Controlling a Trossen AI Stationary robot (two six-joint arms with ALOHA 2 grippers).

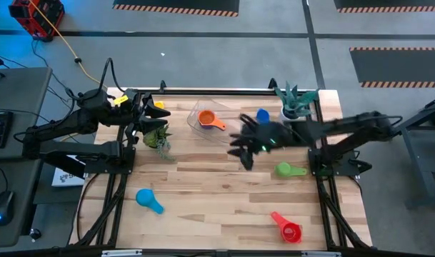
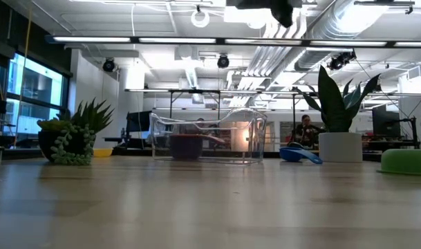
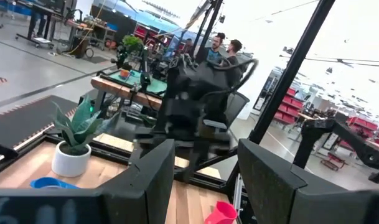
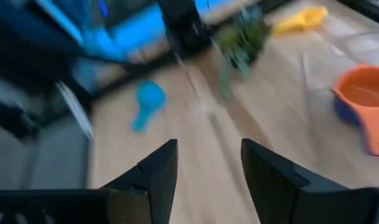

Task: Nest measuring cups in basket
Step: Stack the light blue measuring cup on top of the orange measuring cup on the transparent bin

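**A:** Measuring cups first: where do they all sit?

**B:** An orange cup (image 1: 208, 120) lies inside the clear basket (image 1: 196, 114) at upper centre of the overhead frame, and the right wrist view shows a dark blue rim under it, so I judge two are nested already. The rest are loose on the table (image 1: 203, 193): a blue cup (image 1: 263, 116) just right of the basket, a green cup (image 1: 285, 170) at right, a red cup (image 1: 288, 228) at lower right, a light blue cup (image 1: 148, 200) at lower left, and a yellow cup (image 1: 157, 110) at upper left near the small plant (image 1: 156, 137).

**B:** And the arms?

**A:** The right gripper (image 1: 243, 146) hangs above the table just right of the basket, fingers parted with nothing between them. The left gripper (image 1: 151, 114) waits at upper left, by the yellow cup, also released and empty.

**B:** So which step is this?

**A:** Between cups, I'd say: two are nested, none is in hand. The next move calls for picking a loose cup. Blue and green lie closest to the right gripper. It should lower over the handle or rim, close, then set the bowl squarely into the orange one.
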